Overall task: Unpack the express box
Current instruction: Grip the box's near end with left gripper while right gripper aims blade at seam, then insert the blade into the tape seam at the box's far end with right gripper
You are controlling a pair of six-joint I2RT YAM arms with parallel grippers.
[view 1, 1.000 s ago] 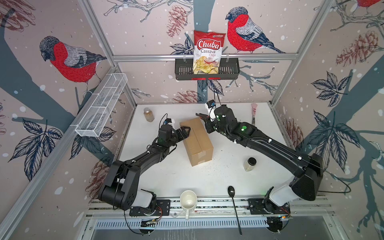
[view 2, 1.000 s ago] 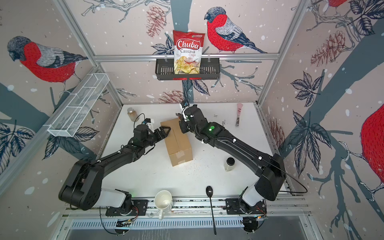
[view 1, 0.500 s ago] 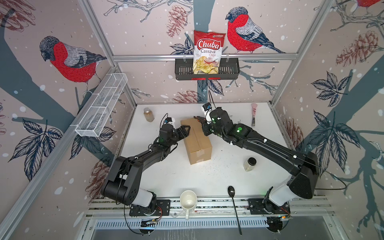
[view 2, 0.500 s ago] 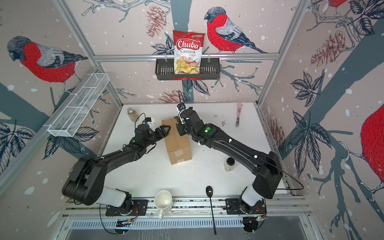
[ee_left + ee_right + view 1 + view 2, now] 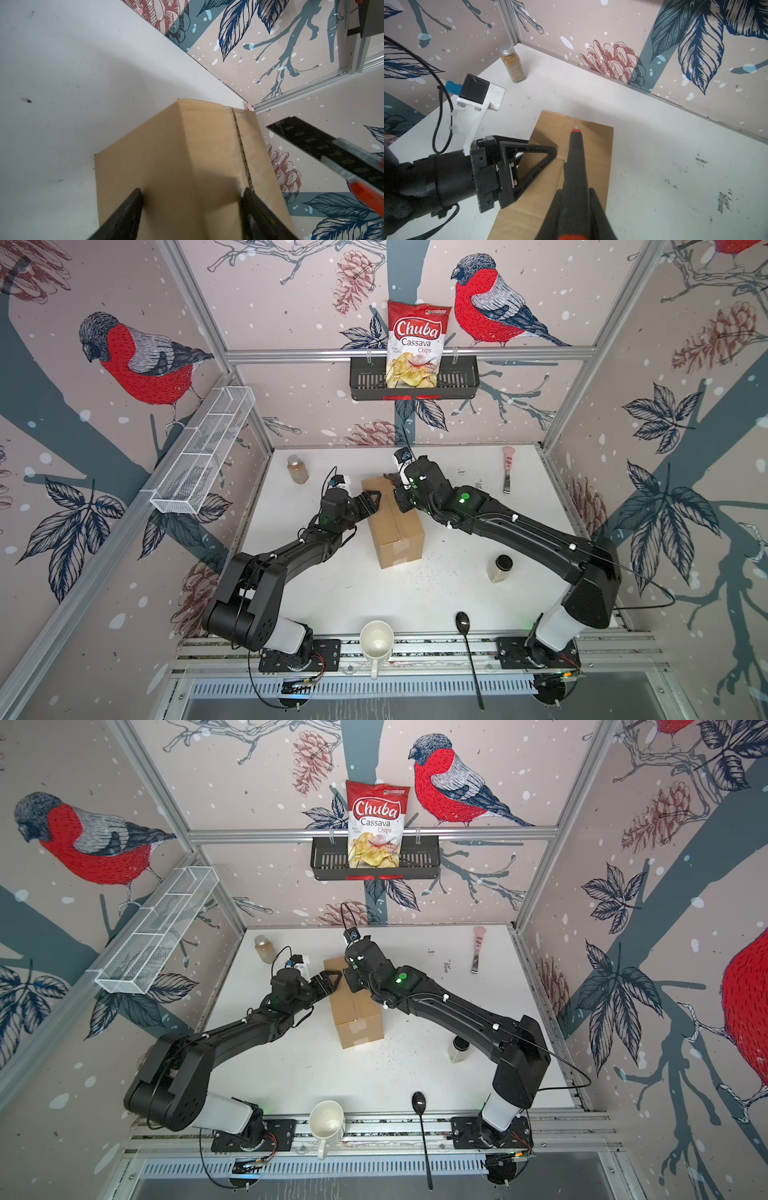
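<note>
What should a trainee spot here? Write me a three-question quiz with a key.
1. True or false: the express box has its flaps standing open.
2. What tool does the right claw hold?
3. Fill in: the chip bag stands in the black ___ on the back wall.
Key: 1 false, the flaps are closed. 2 a utility knife. 3 basket.

I'm matte black with white sleeves (image 5: 286, 632) at my bases. My left pincer (image 5: 372, 502) has open triangular fingers (image 5: 529, 146). Behind it, a screwed white bracket (image 5: 481, 108) carries a black camera (image 5: 473, 89), blue plug (image 5: 452, 85) and black cable (image 5: 450, 104).
</note>
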